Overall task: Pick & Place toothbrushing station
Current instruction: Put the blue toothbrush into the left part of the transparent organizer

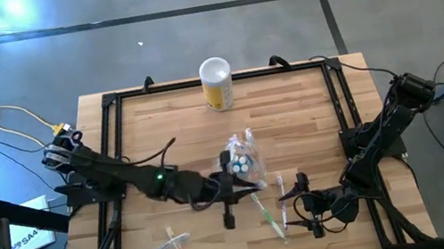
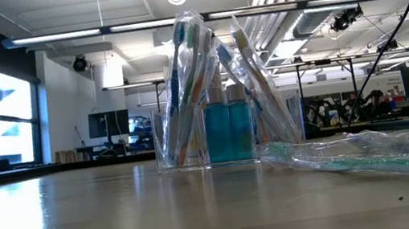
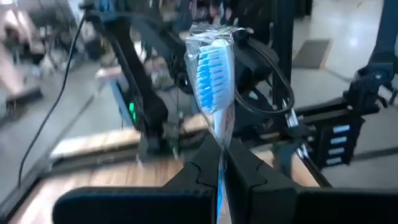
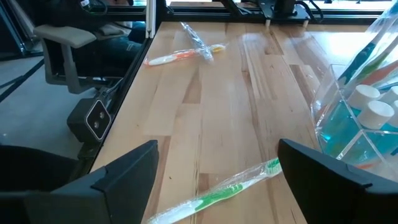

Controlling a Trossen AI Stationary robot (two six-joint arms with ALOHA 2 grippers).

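Observation:
The clear plastic holder [image 1: 242, 162] stands on its base at the table's middle, with wrapped toothbrushes and teal bottles in it; it also shows in the low view [image 2: 215, 129] and the right wrist view [image 4: 357, 121]. My left gripper [image 1: 241, 192], just near of the holder, is shut on a wrapped blue-bristled toothbrush [image 3: 214, 68]. My right gripper [image 1: 295, 207] is open and low over the table at the near right. A wrapped green toothbrush [image 4: 224, 190] lies flat on the table ahead of its fingers, untouched. My left gripper pinches the wrapped toothbrush's handle [image 3: 219, 152] between its two fingers. The brush runs on past the fingertips, bristle head [image 3: 214, 65] farthest from the gripper and raised in the air. How far back the handle reaches is hidden by the fingers.
A yellow canister with a white top [image 1: 216, 83] stands at the far middle. Two wrapped toothbrushes [image 1: 170, 246] lie crossed at the near left, more [image 1: 282, 200] beside the green one. A black frame [image 1: 116, 142] rims the table.

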